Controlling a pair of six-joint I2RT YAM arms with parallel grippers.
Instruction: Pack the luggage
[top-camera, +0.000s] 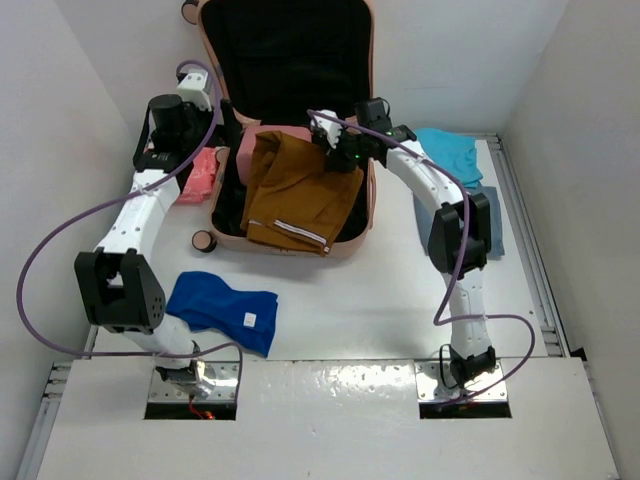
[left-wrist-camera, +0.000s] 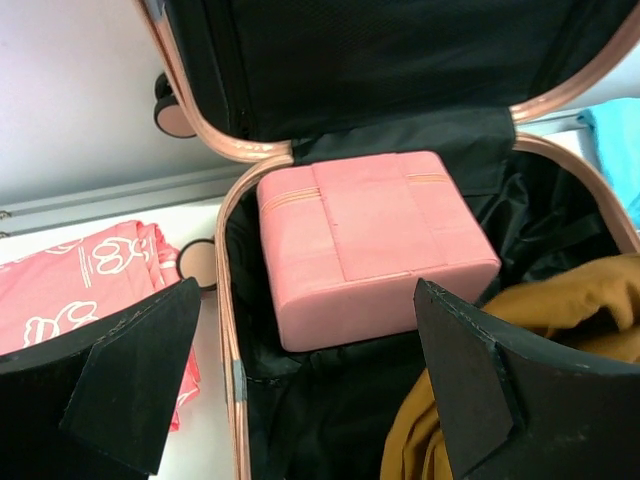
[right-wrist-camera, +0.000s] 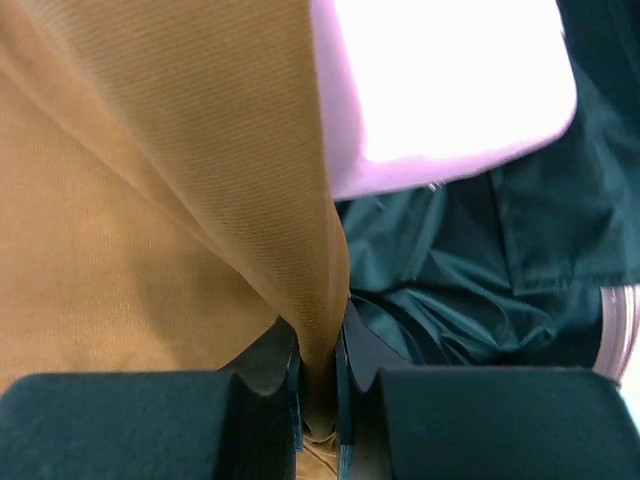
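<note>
The salmon-pink luggage (top-camera: 285, 55) lies open at the far side of the worktop (top-camera: 380, 290). Its black lining shows, and a pink pouch (left-wrist-camera: 370, 240) and a brown garment (top-camera: 295, 195) sit inside. The right gripper (right-wrist-camera: 318, 370) reaches in, clamped on a fold of the garment. The left gripper (left-wrist-camera: 305, 300) hovers over the left rim, jaws apart. A blue cloth (top-camera: 225, 310), a teal cloth (top-camera: 450, 150) and a patterned pink cloth (top-camera: 200, 172) lie around it.

A robotics lab cell is indicated: a white table (top-camera: 380, 290) is closed in by plain white panels (top-camera: 60, 120), an aluminium rail (top-camera: 531, 260) is run along its right edge, two robot arms (top-camera: 130, 215) are bolted to a metal plate (top-camera: 330, 410) at its near edge, and purple cables (top-camera: 30, 262) are left looped in the open.
</note>
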